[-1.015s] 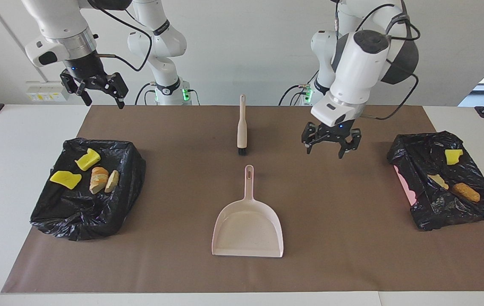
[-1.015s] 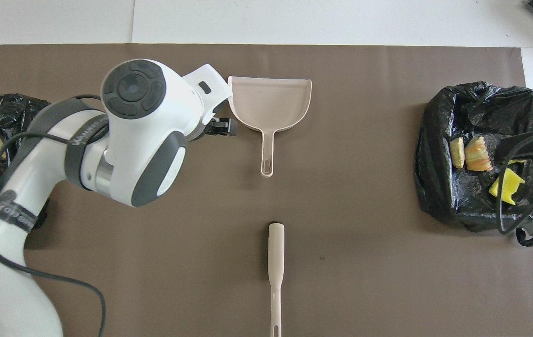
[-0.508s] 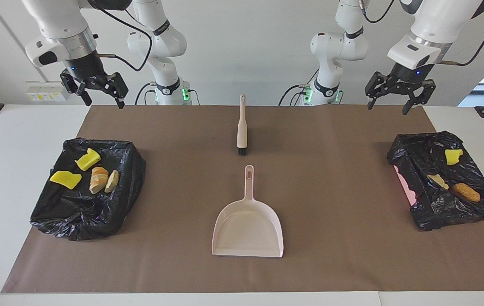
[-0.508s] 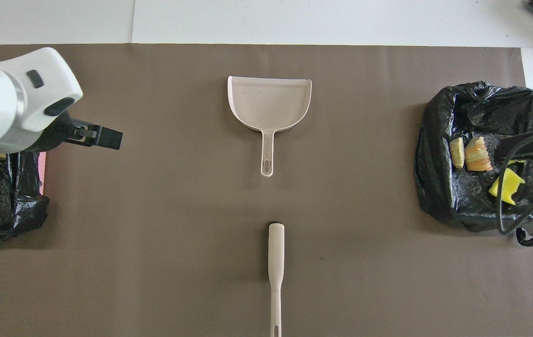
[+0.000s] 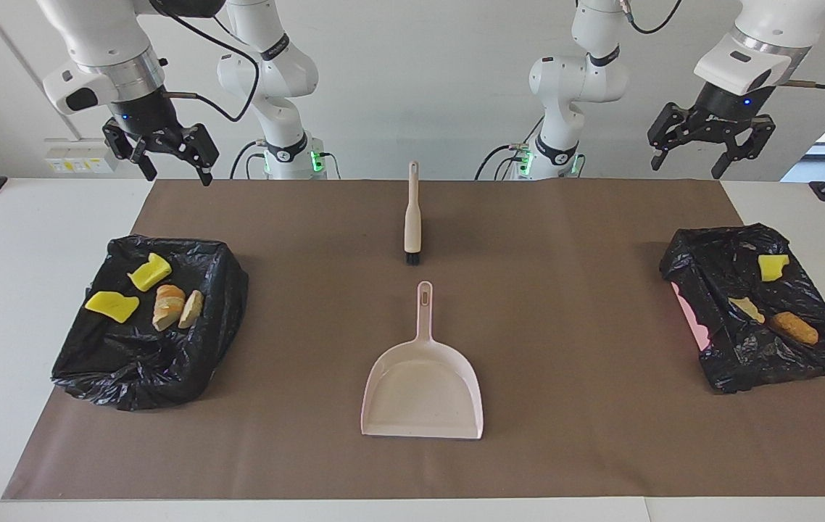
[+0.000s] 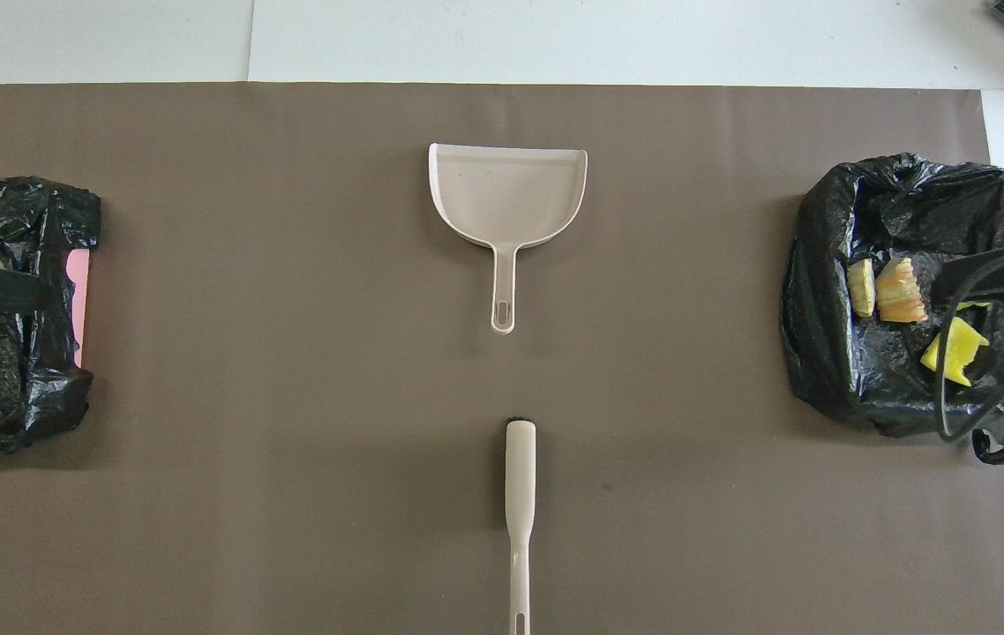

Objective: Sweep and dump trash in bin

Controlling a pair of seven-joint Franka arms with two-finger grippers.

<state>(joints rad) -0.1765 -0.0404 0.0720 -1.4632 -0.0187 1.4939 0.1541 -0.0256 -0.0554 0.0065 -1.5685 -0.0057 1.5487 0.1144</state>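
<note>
Two glossy white jointed arms carry black cables, grey-black joint bands, green base lights and black two-finger grippers, the left gripper (image 5: 711, 148) and the right gripper (image 5: 166, 158).

Dustpan (image 6: 507, 196), brush (image 6: 520, 481), bagged trash (image 6: 899, 291)

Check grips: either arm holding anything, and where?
Nothing held. Left gripper and right gripper hang open and empty, up in the air. The beige hand brush and pale pink plastic dustpan lie untouched.

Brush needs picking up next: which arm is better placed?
Right, marginally. Both grippers hang open and high at the table's ends; the right gripper is slightly closer to the central brush than the left gripper.
</note>
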